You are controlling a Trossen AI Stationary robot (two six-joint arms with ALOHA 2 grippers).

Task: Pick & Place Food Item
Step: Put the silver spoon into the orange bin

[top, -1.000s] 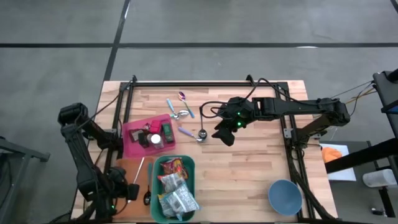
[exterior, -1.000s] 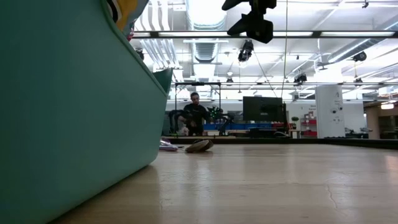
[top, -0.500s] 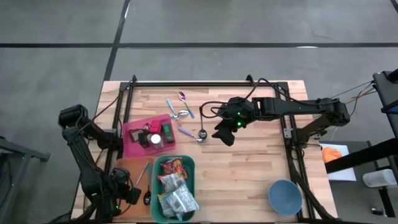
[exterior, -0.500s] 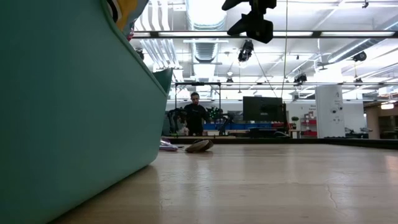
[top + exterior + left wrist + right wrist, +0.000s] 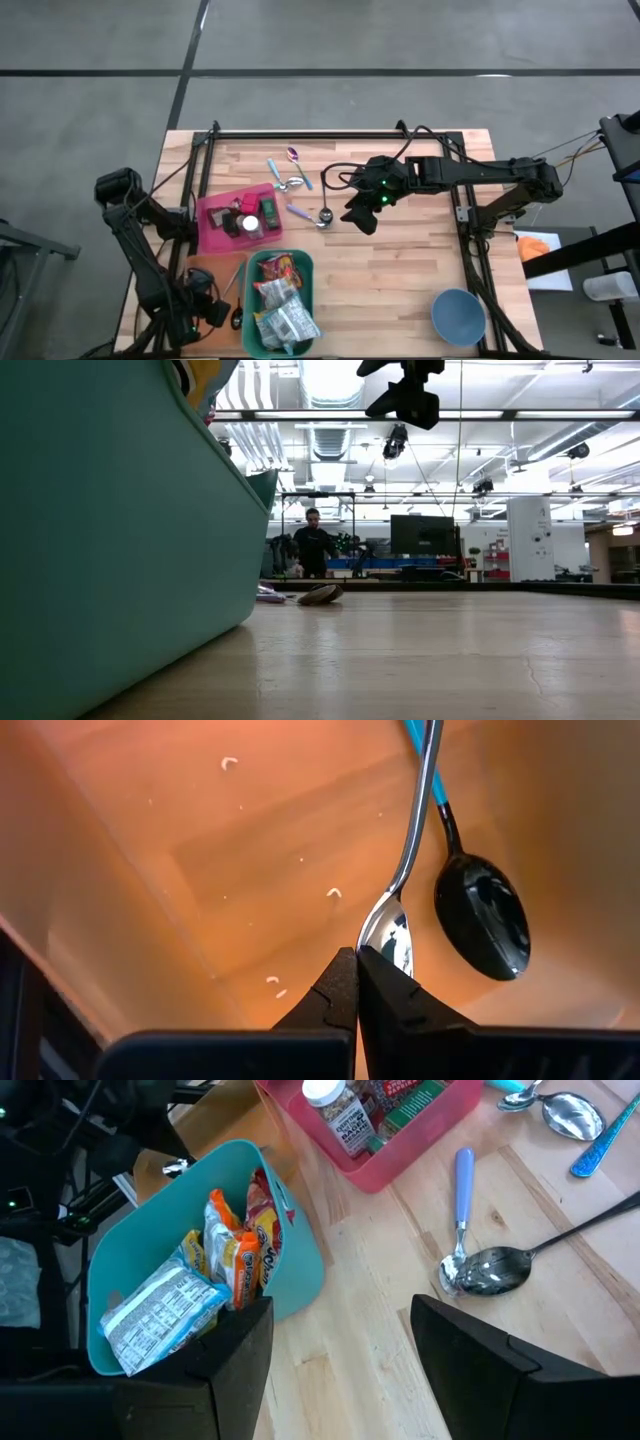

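left gripper shifting slightly along near-left table corner, pinched shut, holding silver spoon | right gripper mid-table, parted, empty (unmoved) | teal bin snacks untouched

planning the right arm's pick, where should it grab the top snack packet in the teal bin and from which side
A guess: take the orange snack packet by its upper edge, coming straight down from above. It stands on edge in the teal bin, packed against other packets, so the bin walls block its sides and only its top is free. The right gripper, fingers open, hangs over the table beside the bin.
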